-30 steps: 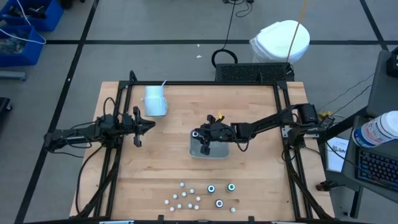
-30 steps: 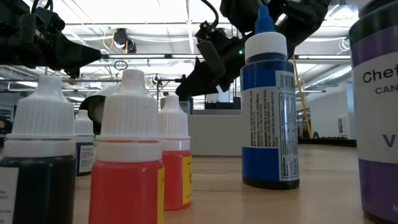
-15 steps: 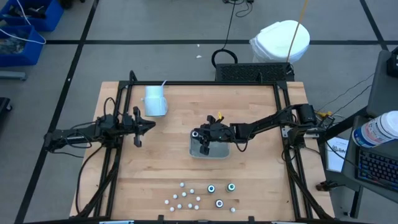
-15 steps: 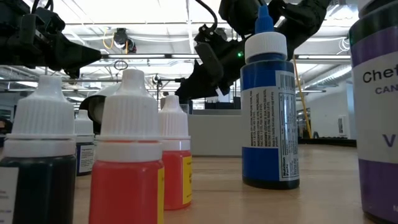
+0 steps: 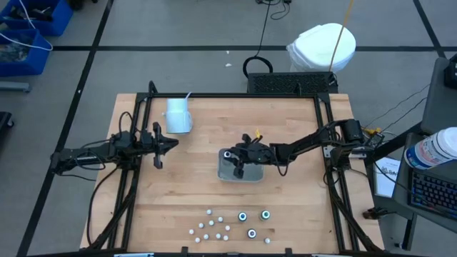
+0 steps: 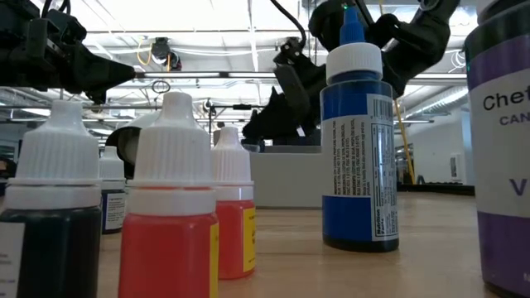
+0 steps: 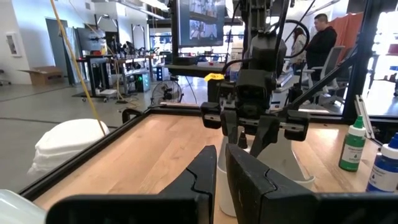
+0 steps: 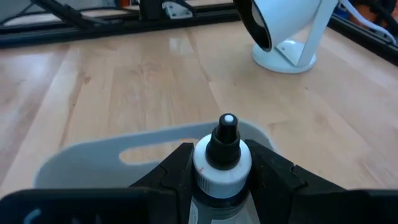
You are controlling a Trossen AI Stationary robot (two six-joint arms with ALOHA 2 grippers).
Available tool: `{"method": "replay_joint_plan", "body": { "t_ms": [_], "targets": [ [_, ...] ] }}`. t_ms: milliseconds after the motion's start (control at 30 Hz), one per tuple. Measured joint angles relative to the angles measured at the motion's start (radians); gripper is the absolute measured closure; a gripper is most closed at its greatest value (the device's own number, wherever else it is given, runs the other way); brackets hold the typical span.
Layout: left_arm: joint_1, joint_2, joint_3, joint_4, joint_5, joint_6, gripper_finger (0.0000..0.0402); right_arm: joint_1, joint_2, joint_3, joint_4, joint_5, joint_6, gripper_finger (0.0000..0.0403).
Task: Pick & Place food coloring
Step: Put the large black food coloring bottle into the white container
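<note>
The table [image 5: 178, 185] is sitting under both arms, wood top w/ a dark frame round it. The white lamp is standing on its round base near the far left corner. The grey tray [image 5: 251, 175] is resting about mid-table.

The right arm is reaching in from the right edge, and the right gripper [image 5: 238, 160] is hanging over the tray's left part. Its fingers [image 8: 277, 171] are pressing both sides of a bottle [image 8: 222, 163] just below the white collar, so the claw is standing partly apart and clamped on it. That bottle is showing a black nozzle w/ a white tip, upright, w/ the tray's slotted wall [image 8: 112, 155] right beyond it. From the wrist view I can't tell if its base is touching the tray floor.

The left arm is waiting over the table's left edge; the left gripper [image 5: 158, 145] is pointing toward the middle, near the lamp but apart from it. Its claw is nearly closed, only a thin slit between the fingers [image 7: 202, 177], nothing in it.

The rest of the food coloring [image 5: 232, 223] is standing in a cluster by the near edge: small white-capped ones to the left, three round-topped ones [image 5: 243, 216] to the right. In the low view a blue bottle [image 6: 358, 149] and a red one [image 6: 171, 215] are standing upright close to the lens.
</note>
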Motion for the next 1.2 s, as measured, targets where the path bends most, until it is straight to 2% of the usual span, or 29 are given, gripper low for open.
{"method": "replay_joint_plan", "body": {
  "t_ms": [233,800,1200],
  "targets": [
    [0.000,0.000,0.000,0.000,0.000,0.000,0.0360,0.000,0.000,0.045,-0.029,0.000,-0.030,0.0287],
    [0.000,0.000,0.000,0.002,-0.001,0.000,0.0360,-0.001,0.000,0.047,-0.083,0.006,-0.023,0.0287],
    [0.000,0.000,0.000,0.000,-0.002,0.010,0.0360,-0.010,0.086,0.049,0.002,0.009,-0.007,0.0287]
  ]
}}
